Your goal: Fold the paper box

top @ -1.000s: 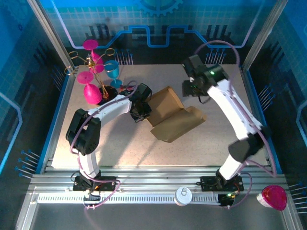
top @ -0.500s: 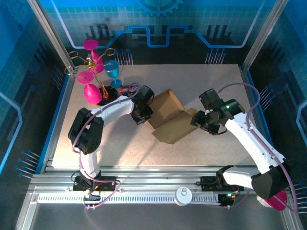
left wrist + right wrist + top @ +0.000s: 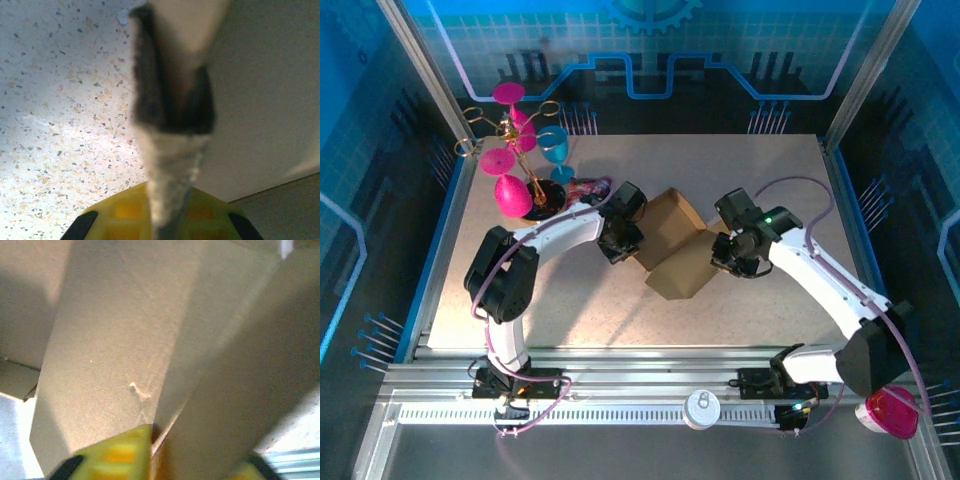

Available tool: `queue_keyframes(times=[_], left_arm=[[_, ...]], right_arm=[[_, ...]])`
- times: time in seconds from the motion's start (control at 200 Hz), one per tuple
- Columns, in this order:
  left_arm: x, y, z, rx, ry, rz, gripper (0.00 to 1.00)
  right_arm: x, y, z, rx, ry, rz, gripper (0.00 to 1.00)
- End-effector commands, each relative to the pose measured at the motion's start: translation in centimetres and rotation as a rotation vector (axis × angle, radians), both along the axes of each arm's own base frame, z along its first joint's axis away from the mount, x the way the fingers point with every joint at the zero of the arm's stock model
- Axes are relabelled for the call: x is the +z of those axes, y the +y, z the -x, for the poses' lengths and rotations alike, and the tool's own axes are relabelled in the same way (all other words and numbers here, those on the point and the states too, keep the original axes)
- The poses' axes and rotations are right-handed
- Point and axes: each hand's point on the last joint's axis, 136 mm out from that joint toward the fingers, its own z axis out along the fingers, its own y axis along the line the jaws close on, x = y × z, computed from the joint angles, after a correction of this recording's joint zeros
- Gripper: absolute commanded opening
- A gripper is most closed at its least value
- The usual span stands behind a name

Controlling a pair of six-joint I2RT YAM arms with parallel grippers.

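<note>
The paper box [image 3: 672, 245], plain brown cardboard, lies mid-table with its right panel folded up and over. My left gripper [image 3: 620, 238] is at the box's left edge. In the left wrist view its yellow fingers [image 3: 146, 102] are shut on a thin cardboard wall [image 3: 180, 30], and the left gripper [image 3: 172, 100] stands over speckled tabletop. My right gripper [image 3: 728, 252] is at the box's right side. In the right wrist view the raised flap [image 3: 235, 390] runs edge-on into the right gripper [image 3: 165, 440] between the fingers; the jaws are closing on it.
A stand of pink and blue glasses [image 3: 517, 160] is at the back left, with a purple snack packet [image 3: 588, 188] beside it. A pink cup [image 3: 890, 412] and a white round lid [image 3: 702, 407] sit on the front rail. Bare tabletop [image 3: 570, 310] lies in front of the box.
The right arm swung from the back right down to the box's right flap, pushed it up and leftward, and its jaws are closing. The left gripper kept its hold.
</note>
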Motion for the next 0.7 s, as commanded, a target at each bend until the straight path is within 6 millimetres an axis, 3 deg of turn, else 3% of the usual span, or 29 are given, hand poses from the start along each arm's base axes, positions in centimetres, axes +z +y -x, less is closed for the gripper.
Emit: queue_keyframes(times=[0.0, 0.145, 0.265, 0.53, 0.695], left_arm=[[0.7, -2.4, 1.0, -0.025, 0.018, 0.097, 0.13], [2.4, -4.1, 1.9, -0.043, 0.026, 0.176, 0.44], [4.4, -4.9, 2.7, -0.050, 0.025, 0.247, 0.62], [12.9, -6.5, 2.6, -0.079, -0.098, 0.428, 0.65], [17.8, -4.2, -0.1, -0.185, -0.311, 0.397, 0.60]], right_arm=[[1.4, -1.2, -1.7, 0.103, -0.078, 0.138, 0.01], [2.5, -2.8, -3.3, 0.212, -0.104, 0.268, 0.00], [3.9, -3.6, -4.6, 0.298, -0.117, 0.337, 0.00], [6.1, -4.6, -7.3, 0.516, -0.162, 0.505, 0.00], [7.9, -3.4, -9.1, 0.691, -0.276, 0.626, 0.00]])
